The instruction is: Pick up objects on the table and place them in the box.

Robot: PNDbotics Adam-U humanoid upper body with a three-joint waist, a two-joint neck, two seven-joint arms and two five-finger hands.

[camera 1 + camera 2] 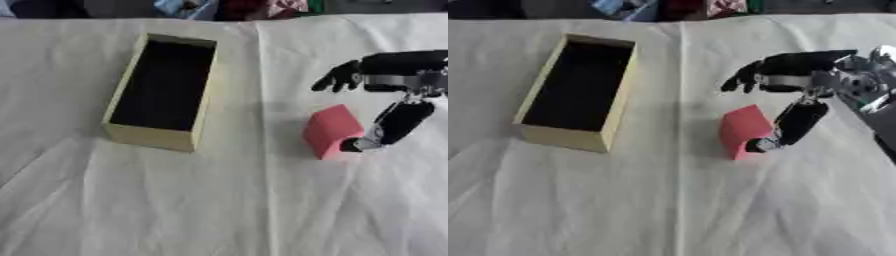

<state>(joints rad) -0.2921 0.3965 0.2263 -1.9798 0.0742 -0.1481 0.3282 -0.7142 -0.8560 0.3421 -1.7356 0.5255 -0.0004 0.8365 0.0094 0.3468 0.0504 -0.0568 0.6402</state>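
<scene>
Left eye view: the scene looks down on a bench draped in a white cloth [227,200].
Right hand: the right hand [385,80] comes in from the bench's right edge, black with silver joints, and sits above and just right of a red block [331,131].
Hand state: its fingers [337,79] reach leftward above the block's far side and droop at the tips, apart from the block; the thumb [398,125] points down, its tip against the block's right face. The hand reads as spread around the block, not closed on it.
Red block: it rests on the cloth right of the bench's middle, nearer the right edge, standing slightly askew.
Box: a pale yellow box [118,95] with a dark inside lies open-topped toward the bench's far left part, its long side running from far edge toward near edge, well apart from the block.
Box contents: only the dark interior shows.
Cloth: creases fan out across the near half of the bench.
</scene>
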